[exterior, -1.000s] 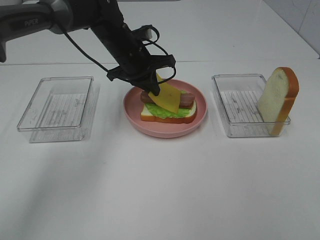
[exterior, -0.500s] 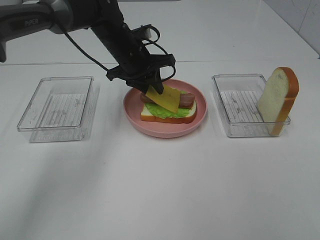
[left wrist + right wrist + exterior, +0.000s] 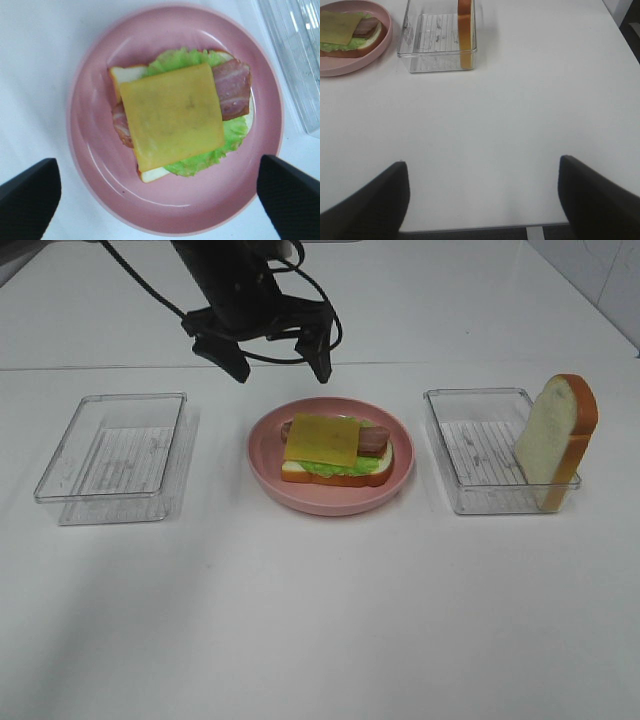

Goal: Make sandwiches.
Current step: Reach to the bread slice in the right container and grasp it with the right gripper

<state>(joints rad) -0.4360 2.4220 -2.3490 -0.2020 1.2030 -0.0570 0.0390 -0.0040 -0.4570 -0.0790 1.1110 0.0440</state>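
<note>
While hovering with left gripper (image 3: pixel 281 368) wide and empty above cheese-topped sandwich (image 3: pixel 335 452), wraps cheese step; next needs bread slice (image 3: pixel 555 440) from right tray (image 3: pixel 470 455).

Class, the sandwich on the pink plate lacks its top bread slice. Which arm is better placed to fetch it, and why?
Right. The bread slice leans in the clear tray on the right arm's side, ahead in the right wrist view, jaws open. The left arm hangs above the plate, farther off.

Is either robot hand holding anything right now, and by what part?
Nothing. The left hand hangs open above the sandwich; the right hand is open and empty too.
</note>
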